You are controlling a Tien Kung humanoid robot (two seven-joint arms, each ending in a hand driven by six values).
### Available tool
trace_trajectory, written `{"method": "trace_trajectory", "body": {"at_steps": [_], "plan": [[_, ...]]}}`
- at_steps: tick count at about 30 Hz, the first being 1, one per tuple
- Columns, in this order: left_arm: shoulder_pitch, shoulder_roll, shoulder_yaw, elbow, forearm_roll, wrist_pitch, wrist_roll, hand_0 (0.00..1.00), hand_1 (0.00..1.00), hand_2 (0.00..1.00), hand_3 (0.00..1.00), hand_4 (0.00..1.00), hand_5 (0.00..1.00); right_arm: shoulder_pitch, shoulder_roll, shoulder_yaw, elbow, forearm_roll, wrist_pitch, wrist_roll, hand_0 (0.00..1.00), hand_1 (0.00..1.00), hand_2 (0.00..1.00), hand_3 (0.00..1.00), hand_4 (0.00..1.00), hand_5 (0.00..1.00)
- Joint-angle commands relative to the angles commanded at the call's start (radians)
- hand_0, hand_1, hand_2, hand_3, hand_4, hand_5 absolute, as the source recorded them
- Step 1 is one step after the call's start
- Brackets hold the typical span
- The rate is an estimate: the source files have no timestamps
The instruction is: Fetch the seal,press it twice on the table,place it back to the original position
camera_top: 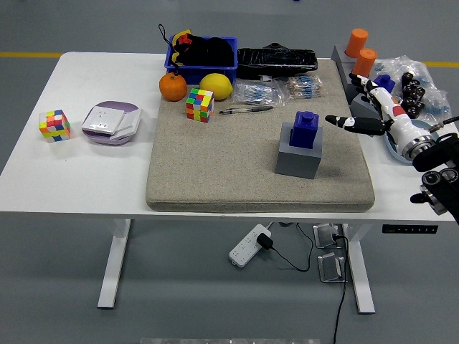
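The blue seal stands upright on its grey block, on the right part of the beige mat. My right hand hovers to the right of the seal, over the mat's right edge, clear of it. Its fingers are spread and hold nothing. The left arm is out of view.
Behind the right hand stand grey holders with two orange seals and another blue seal. At the mat's back lie a pen, a Rubik's cube, a lemon, an orange and a blue bin. Left of the mat sit another cube and a purple-white box.
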Motion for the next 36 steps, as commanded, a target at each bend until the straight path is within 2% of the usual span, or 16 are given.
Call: {"method": "trace_trajectory", "body": {"at_steps": [14,15,26,27,32,33,36], "plan": [[0.003,-0.007,-0.014,0.003,0.002,0.0,-0.001,0.821,0.796,0.764,0.814,0.762,0.296,-0.08,-0.087,0.132,0.067,-0.001,0.06,-0.055,0.998,0.991,0.981,0.998,0.998,0.364],[0.002,-0.007,-0.016,0.003,0.002,0.001,-0.001,0.821,0.798,0.766,0.814,0.762,0.297,-0.085,-0.093,0.142,0.072,0.002,0.062,-0.057,0.991,0.98,0.97,0.997,0.998,0.413],[0.0,-0.007,-0.021,0.007,0.002,0.002,0.0,0.821,0.796,0.764,0.814,0.762,0.297,-0.136,-0.135,0.274,0.102,0.038,0.072,-0.072,0.985,0.974,0.965,0.989,0.998,0.446],[0.0,-0.007,-0.022,0.007,0.002,0.002,0.0,0.821,0.795,0.764,0.814,0.762,0.297,-0.138,-0.137,0.279,0.102,0.037,0.073,-0.074,0.965,0.944,0.938,0.965,0.998,0.578],[-0.001,-0.008,-0.025,0.006,0.003,0.003,0.0,0.821,0.795,0.764,0.814,0.762,0.297,-0.155,-0.151,0.308,0.105,0.032,0.059,-0.063,0.965,0.944,0.938,0.965,0.998,0.578],[-0.001,-0.008,-0.025,0.007,0.004,0.003,0.0,0.821,0.797,0.764,0.814,0.762,0.298,-0.157,-0.152,0.312,0.106,0.029,0.058,-0.063,0.951,0.924,0.913,0.919,0.998,0.583],[-0.001,-0.009,-0.025,0.006,0.004,0.004,0.0,0.821,0.797,0.764,0.814,0.762,0.298,-0.161,-0.153,0.323,0.106,0.027,0.057,-0.065,0.951,0.924,0.913,0.919,0.998,0.583]]}}
